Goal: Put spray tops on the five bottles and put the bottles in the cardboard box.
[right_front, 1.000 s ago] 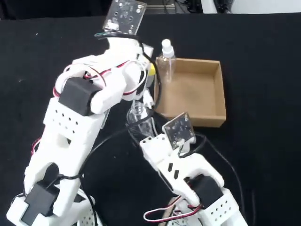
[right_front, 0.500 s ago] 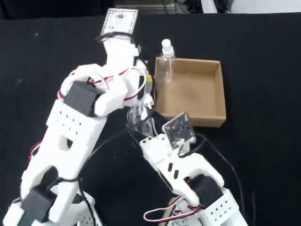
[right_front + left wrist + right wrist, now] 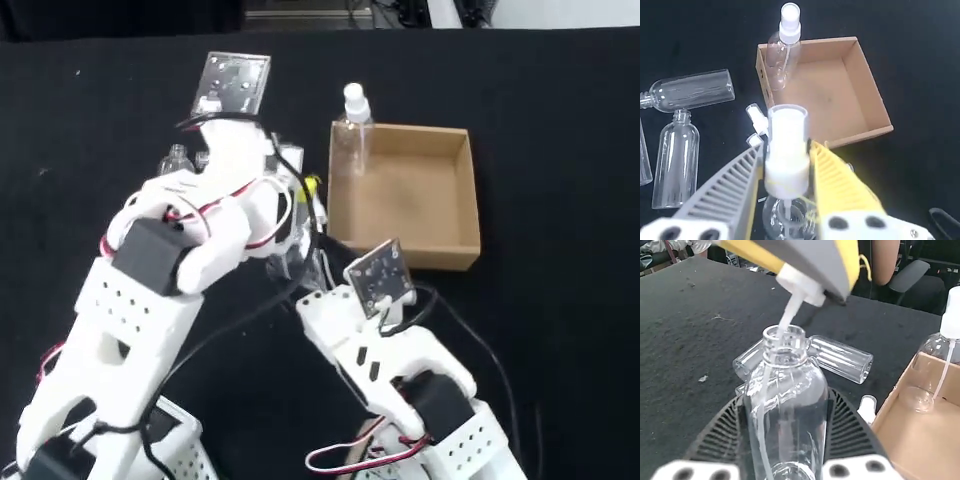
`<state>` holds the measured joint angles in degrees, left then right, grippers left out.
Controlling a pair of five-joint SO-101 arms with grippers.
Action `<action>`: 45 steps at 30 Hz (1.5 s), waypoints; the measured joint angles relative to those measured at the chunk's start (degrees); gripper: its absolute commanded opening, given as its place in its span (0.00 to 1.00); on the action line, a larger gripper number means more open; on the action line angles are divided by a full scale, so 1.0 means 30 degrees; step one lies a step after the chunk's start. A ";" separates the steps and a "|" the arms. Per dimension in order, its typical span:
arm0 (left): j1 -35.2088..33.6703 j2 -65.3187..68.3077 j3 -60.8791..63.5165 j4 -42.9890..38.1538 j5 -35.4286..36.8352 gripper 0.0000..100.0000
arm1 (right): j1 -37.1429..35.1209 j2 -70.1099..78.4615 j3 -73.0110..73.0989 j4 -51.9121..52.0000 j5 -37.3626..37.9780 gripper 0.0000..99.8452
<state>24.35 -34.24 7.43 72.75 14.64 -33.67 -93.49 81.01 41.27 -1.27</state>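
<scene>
So over the last second the left arm [image 3: 190, 250] is swinging its wrist away from the box [image 3: 450, 255] and back toward its own side, while the right arm [image 3: 380, 350] is basically staying parked. That swing isn't pulling anything apart. The left hand [image 3: 785, 155] is clamping the white spray top [image 3: 787, 125] between its grey and yellow fingers. The top's thin tube is already running down through the neck of the bottle [image 3: 787, 375]. The right hand [image 3: 786, 405] is gripping that bottle by its body on both sides, holding it upright just beside the box's near corner.

The top's collar is hanging a little above the rim of the neck and sitting at an angle. I'm reading this as mid-insertion, not capped (it probably needs straightening and a push down).

The swing is also uncovering a bare bottle [image 3: 178, 158] on the surface [image 3: 560, 150] that the arm was hiding. The left wrist view is showing a lying bottle [image 3: 692, 90] and a loose top [image 3: 756, 116] next to the box too.

Progress-wise, one capped bottle [image 3: 352, 130] is standing at the box's far corner, so this one is looking like number two of five. Plenty left.
</scene>
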 measured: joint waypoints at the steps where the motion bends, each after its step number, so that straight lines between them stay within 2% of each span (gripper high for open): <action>1: 0.0000 -0.0264 0.0234 -0.0029 0.0000 0.19 | 0.0000 0.0000 0.0000 0.0000 0.0000 0.01; 13: -0.0059 -0.3487 0.1172 -0.0088 -0.0176 0.18 | 0.0000 0.0000 0.0000 0.0000 -0.0059 0.01; 18: -0.0176 -0.3897 0.1172 -0.0088 -0.2227 0.16 | 0.0000 0.0000 0.0000 0.0000 -0.0059 0.01; 26: -0.4894 -0.3897 0.1201 -0.4161 -0.2667 0.16 | 0.0000 0.0000 0.0000 0.0000 -0.0059 0.01; 28: -0.5421 -0.3927 0.1758 -0.5070 -0.2637 0.16 | 0.0000 0.0000 0.0000 0.0000 -0.0059 0.01; 36: -0.4454 -0.3927 0.5333 -0.5802 -0.2872 0.16 | 0.0000 0.0000 0.0000 0.0000 -0.0059 0.01; 45: -0.3223 -0.3956 0.5685 -0.5040 -0.2901 0.16 | 0.0000 0.0000 0.0000 0.0000 -0.0059 0.01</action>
<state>14.68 -46.11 24.48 57.63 5.93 -33.67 -93.49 81.01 41.27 -1.45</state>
